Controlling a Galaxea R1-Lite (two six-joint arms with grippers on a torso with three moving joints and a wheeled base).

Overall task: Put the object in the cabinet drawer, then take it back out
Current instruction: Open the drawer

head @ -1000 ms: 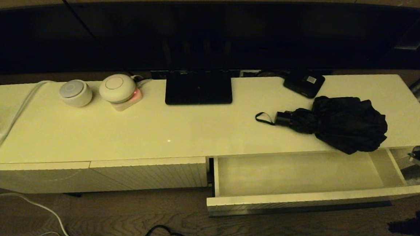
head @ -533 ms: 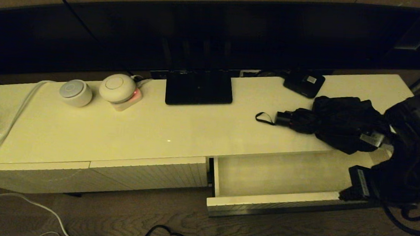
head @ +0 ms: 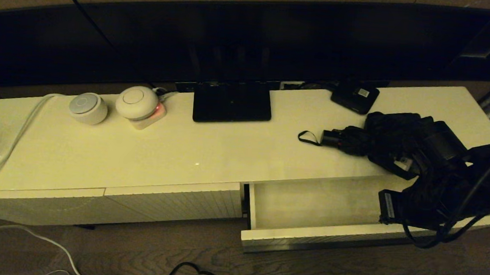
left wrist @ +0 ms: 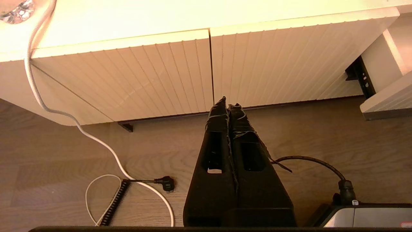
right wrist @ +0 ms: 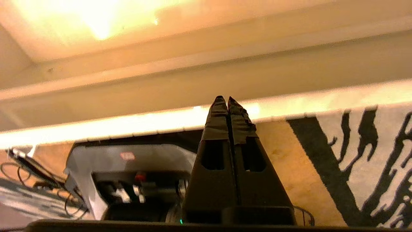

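Observation:
The black folding umbrella [head: 387, 135] lies on the cabinet top at the right, its short handle [head: 332, 138] and wrist loop [head: 308, 137] pointing left. Below it the cream drawer [head: 307, 235] stands pulled out, and its floor shows nothing on it. My right arm [head: 442, 183] reaches in from the right, covering the umbrella's right part and the drawer's right end. In the right wrist view my right gripper [right wrist: 228, 98] is shut on nothing, its tips over the drawer's front rim [right wrist: 128, 129]. My left gripper [left wrist: 228, 105] hangs shut and low before the closed ribbed fronts [left wrist: 145, 71].
A flat black stand [head: 232, 102] and a small black box [head: 355, 96] sit at the back of the top. Two round white devices [head: 88, 108] [head: 137, 102] stand at the left, with a white cable [head: 13, 140] running off the front edge to the floor. A dark screen rises behind.
My right arm has swung in from the right edge, leftward over the drawer's right end and the umbrella's right side. The umbrella and drawer have not moved.

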